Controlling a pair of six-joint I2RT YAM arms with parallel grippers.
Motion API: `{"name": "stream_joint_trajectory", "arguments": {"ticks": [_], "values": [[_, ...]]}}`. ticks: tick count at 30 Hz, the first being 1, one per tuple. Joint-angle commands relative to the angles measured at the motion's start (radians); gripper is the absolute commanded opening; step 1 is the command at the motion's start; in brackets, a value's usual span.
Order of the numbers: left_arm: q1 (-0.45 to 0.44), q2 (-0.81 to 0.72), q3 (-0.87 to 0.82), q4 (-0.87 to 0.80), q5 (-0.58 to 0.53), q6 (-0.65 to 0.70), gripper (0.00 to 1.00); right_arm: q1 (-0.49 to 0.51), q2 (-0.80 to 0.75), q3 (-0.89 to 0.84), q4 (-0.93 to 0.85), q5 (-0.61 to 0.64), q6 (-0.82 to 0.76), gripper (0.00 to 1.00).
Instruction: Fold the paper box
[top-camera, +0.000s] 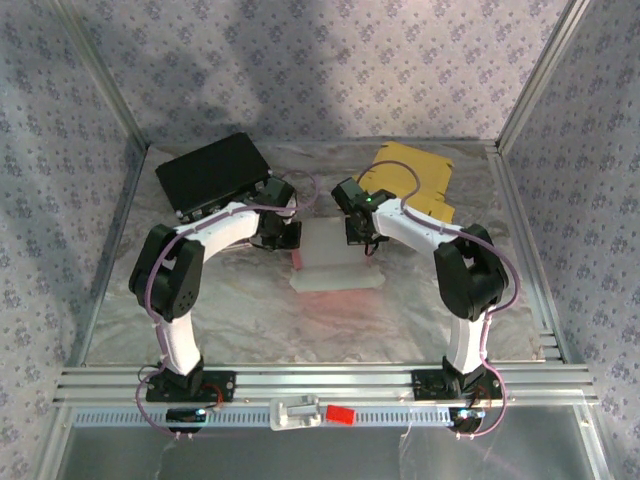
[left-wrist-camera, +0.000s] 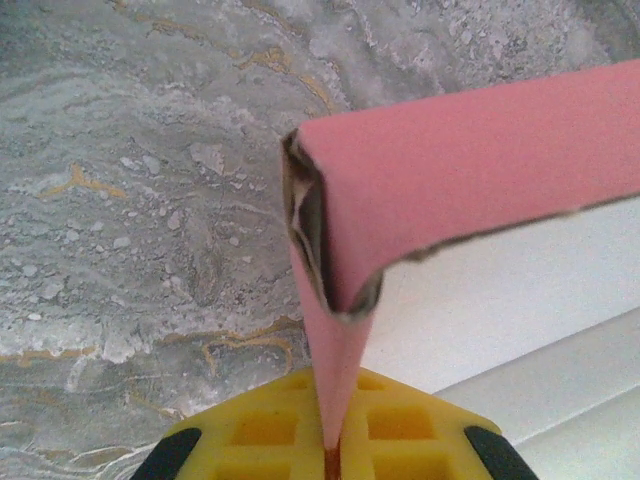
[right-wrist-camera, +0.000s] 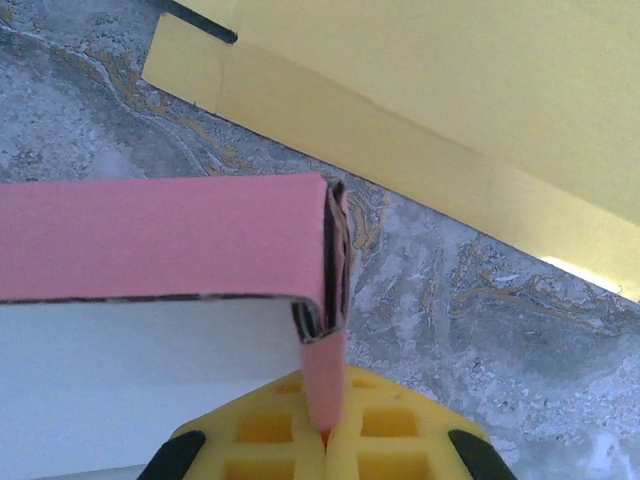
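Your left gripper (left-wrist-camera: 330, 448) and right gripper (right-wrist-camera: 325, 440) each pinch a pink corner flap of the paper box (top-camera: 335, 268), which lies between them at the middle of the table (top-camera: 250, 320), white interior up.

Left claw (left-wrist-camera: 330, 452) and right claw (right-wrist-camera: 322, 437): jaws closed. Left arm (top-camera: 170, 285) and right arm (top-camera: 468, 275) reach forward, elbows apparently raised.
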Motion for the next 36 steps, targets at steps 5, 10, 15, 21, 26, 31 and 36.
{"name": "stream_joint_trajectory", "arguments": {"ticks": [5, 10, 15, 21, 26, 31, 36], "values": [[-0.006, -0.007, -0.057, 0.023, 0.022, -0.028, 0.11, 0.005, -0.029, -0.014, -0.015, 0.016, 0.026, 0.0], [-0.005, -0.017, -0.069, 0.041, 0.023, -0.037, 0.1, 0.002, -0.036, -0.014, -0.014, 0.016, 0.026, 0.0], [-0.006, -0.019, -0.072, 0.049, 0.024, -0.044, 0.11, 0.001, -0.045, -0.017, -0.011, 0.015, 0.032, 0.0], [-0.006, -0.028, -0.088, 0.069, 0.025, -0.055, 0.13, 0.003, -0.057, -0.024, -0.003, 0.017, 0.041, 0.0], [-0.007, -0.034, -0.093, 0.072, 0.011, -0.058, 0.02, 0.004, -0.057, -0.02, 0.001, 0.016, 0.043, 0.0], [-0.018, -0.045, -0.079, 0.039, -0.07, -0.071, 0.0, 0.013, -0.063, -0.026, -0.003, 0.035, 0.049, 0.0], [-0.075, -0.049, -0.052, -0.053, -0.281, -0.156, 0.0, 0.031, -0.089, -0.062, 0.015, 0.04, 0.081, 0.0]]}}
